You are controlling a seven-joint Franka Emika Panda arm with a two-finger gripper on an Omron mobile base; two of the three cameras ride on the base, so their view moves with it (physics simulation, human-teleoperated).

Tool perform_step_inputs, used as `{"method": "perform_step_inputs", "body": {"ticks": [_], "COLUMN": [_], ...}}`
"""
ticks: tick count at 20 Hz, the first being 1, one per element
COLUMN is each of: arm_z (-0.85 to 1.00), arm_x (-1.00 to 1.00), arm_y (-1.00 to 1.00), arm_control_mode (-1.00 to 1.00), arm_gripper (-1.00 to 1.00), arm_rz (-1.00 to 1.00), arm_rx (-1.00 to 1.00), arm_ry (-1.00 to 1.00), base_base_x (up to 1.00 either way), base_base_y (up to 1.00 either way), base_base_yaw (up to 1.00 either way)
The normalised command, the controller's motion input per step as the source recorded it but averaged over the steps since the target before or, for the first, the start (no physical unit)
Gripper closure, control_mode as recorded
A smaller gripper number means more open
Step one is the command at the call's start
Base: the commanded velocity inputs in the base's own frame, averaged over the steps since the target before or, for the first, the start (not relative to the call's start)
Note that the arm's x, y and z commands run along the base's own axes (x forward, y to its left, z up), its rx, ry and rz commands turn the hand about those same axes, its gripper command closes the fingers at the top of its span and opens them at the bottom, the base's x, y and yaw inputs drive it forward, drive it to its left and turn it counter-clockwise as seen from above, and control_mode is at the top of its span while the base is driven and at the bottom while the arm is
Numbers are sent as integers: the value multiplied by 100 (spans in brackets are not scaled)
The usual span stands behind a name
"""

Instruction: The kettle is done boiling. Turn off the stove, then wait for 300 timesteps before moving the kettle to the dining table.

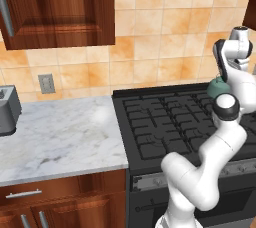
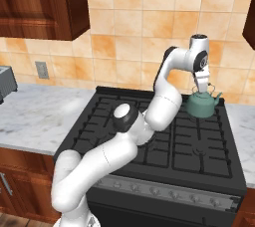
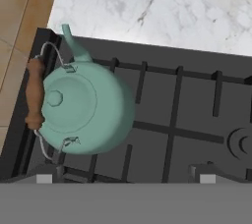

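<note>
Squat teal-green kettle [image 2: 201, 104] sits on the black gas stove [image 2: 164, 136], back right grate, near the marble tabletop [image 3: 162, 7]. Gripper [image 2: 202, 89] hangs just above it, jaws wide apart, holding nothing. Body looks rigid, smooth, probably slippery; likely water-heavy. Best hold: the brown wooden handle grip [image 3: 34, 93], upright over the lid.
</note>
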Motion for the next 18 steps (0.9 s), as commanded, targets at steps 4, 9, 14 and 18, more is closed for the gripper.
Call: {"method": "perform_step_inputs", "body": {"ticks": [4,9,14,18], "arm_z": [-1,0,-6,-6], "arm_x": [8,7,9,8], "arm_y": [0,0,0,-1], "arm_control_mode": [-100,-100,-100,-100], "arm_gripper": [-100,-100,-100,-100], "arm_rz": [0,0,0,0], "arm_rx": [0,0,0,0], "arm_ry": [-9,-6,-3,-1], "base_base_x": [0,0,0,0], "base_base_y": [0,0,0,0], "base_base_yaw": [0,0,0,0]}}
